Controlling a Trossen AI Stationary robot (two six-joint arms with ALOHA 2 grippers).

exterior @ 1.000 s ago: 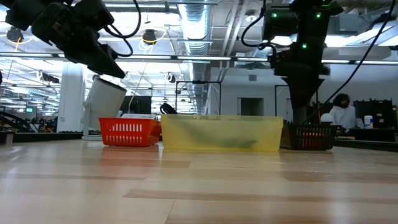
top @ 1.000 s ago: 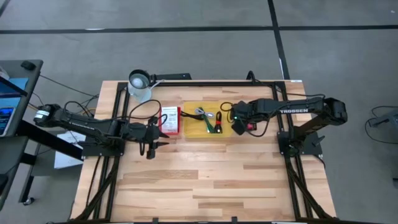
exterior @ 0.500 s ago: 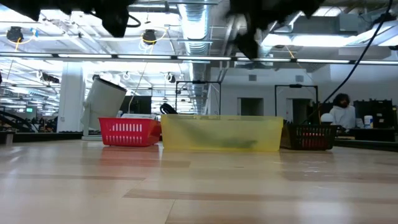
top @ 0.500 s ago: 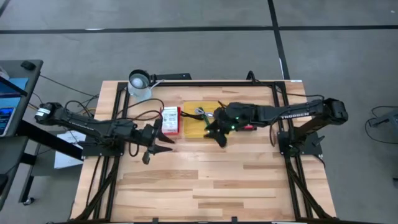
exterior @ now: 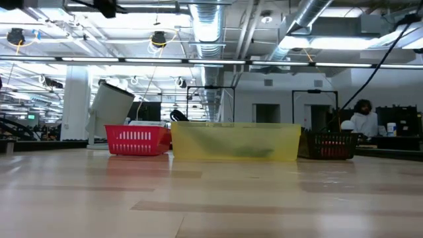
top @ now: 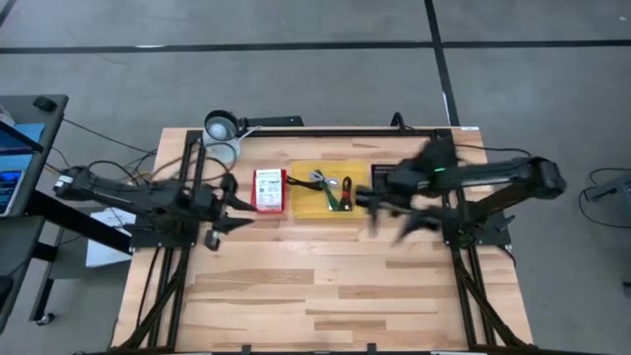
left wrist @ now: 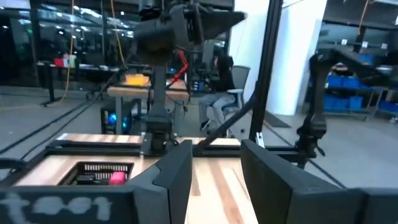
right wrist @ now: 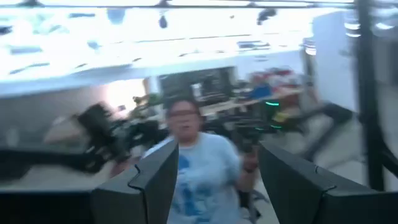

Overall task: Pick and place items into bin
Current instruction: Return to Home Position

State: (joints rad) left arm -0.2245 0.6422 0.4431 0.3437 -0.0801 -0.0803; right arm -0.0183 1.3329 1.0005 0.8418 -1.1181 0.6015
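Note:
The yellow bin (top: 304, 208) sits at the table's far middle and shows in the low view as a translucent yellow bin (exterior: 234, 142). Slim green, black and red tool-like pieces (top: 338, 192) lie inside it. A small pink-red object (left wrist: 116, 178) rests in a black basket (left wrist: 98, 174) to the bin's right. My left gripper (top: 228, 205) hovers left of the red basket, part open and empty; the left wrist view shows the left gripper (left wrist: 214, 180) with a small gap. My right gripper (top: 381, 214), blurred, hangs right of the bin; the right wrist view shows the right gripper (right wrist: 217, 183) open and empty. I cannot see the tiny black cube.
A red basket (top: 268, 190) stands against the bin's left side, and the black basket (top: 381, 176) is on its right. A white cup-like lamp (top: 222, 129) sits at the far left corner. Bare wood fills the near half of the table. A person in a light blue shirt (right wrist: 199, 174) stands beyond the table.
My right gripper swung from over the black basket to above the yellow bin, then back toward the table's right, rising out of the low view. My left gripper drew back toward the left edge and rose out of the low view.

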